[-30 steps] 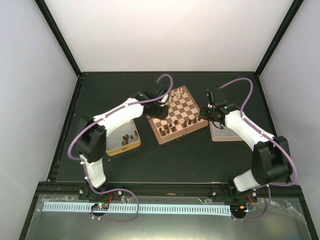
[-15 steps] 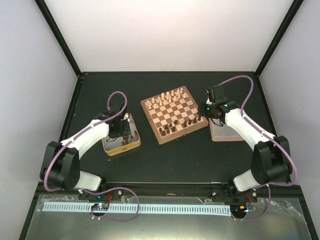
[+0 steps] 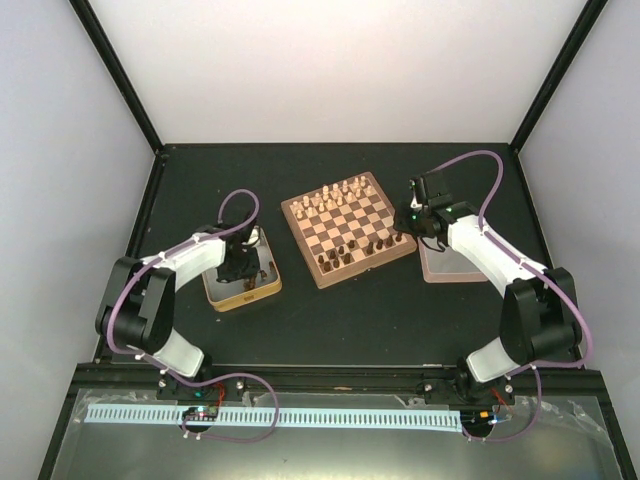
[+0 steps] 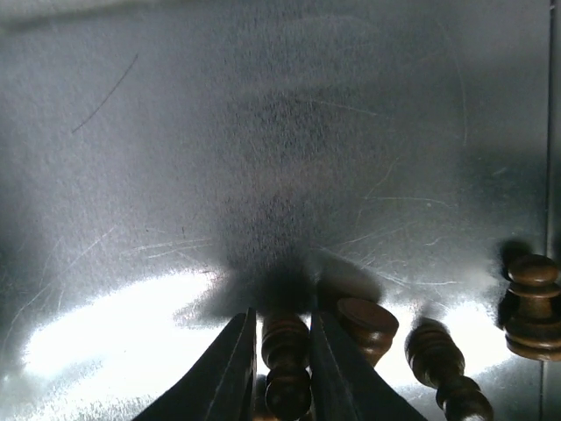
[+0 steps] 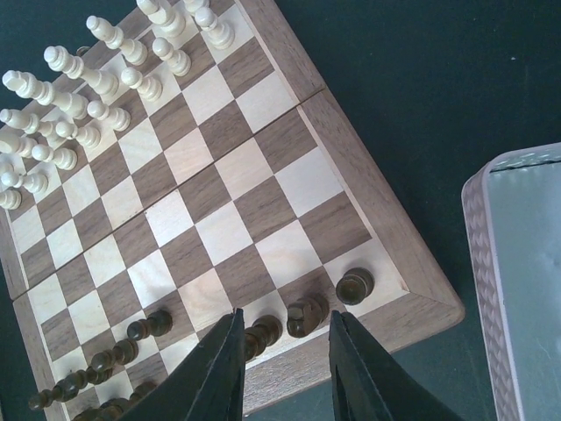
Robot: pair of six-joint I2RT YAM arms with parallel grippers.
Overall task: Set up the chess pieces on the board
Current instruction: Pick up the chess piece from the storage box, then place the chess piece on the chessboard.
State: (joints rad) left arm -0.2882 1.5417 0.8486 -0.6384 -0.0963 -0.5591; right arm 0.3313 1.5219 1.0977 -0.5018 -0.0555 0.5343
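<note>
chess pieces [image 5: 354, 285] on the board [image 5: 377, 219]
left gripper [image 4: 280, 320] clenches a dark piece [image 4: 285, 368] in the tin [image 4: 263, 132]; right gripper [image 5: 286, 316] parted, empty

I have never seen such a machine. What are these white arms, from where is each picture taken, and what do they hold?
These are two robot arms bolted at the near edge of a table. Each ends in a two-finger gripper. The wide picture comes from a fixed camera above and behind them. The other two come from small cameras on the wrists, so dark fingers show at the bottom.

On the table lies a wooden chessboard, with pale pieces on its far side and dark pieces along its near side.

The left gripper is down in the left tin, closed on one dark piece. The right gripper hovers open and empty over the board's edge, beside the right tin.
</note>
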